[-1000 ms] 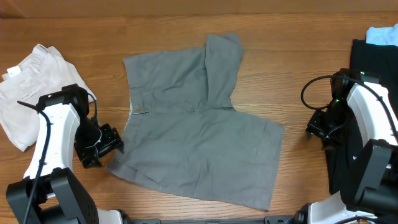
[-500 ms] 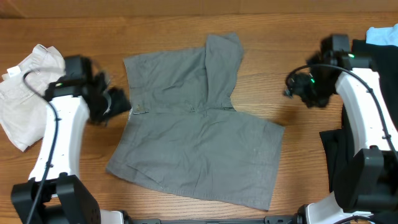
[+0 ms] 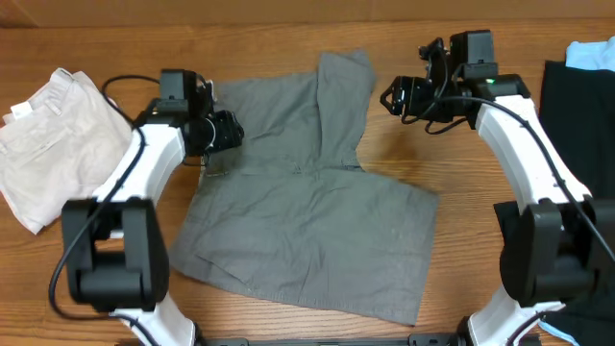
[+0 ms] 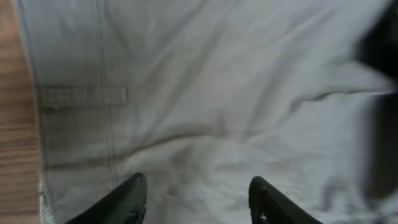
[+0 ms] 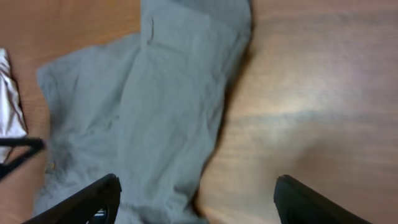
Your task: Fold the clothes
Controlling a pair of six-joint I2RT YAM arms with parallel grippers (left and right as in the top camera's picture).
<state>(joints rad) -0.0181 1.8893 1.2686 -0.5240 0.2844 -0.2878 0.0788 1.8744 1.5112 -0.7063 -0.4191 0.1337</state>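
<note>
The grey shorts [image 3: 307, 202] lie spread on the table, one leg folded up toward the far side [image 3: 341, 96]. My left gripper [image 3: 229, 133] is open, hovering over the shorts' left edge near the belt loop [image 4: 81, 95]; its fingers [image 4: 127, 199] frame grey cloth [image 4: 236, 106]. My right gripper [image 3: 392, 96] is open, above bare wood just right of the folded-up leg [image 5: 186, 87]; its left finger [image 5: 93, 199] is over cloth, the right one over wood.
Beige shorts [image 3: 48, 135] lie at the far left. A black garment [image 3: 581, 106] with a pale blue item [image 3: 591, 53] sits at the right edge. The wooden table [image 3: 461, 192] shows between the shorts and the black garment.
Both arms have swung from the table's near sides to the far half: the left gripper now over the shorts' left edge, the right beside the folded-up leg. The shorts have not moved.
</note>
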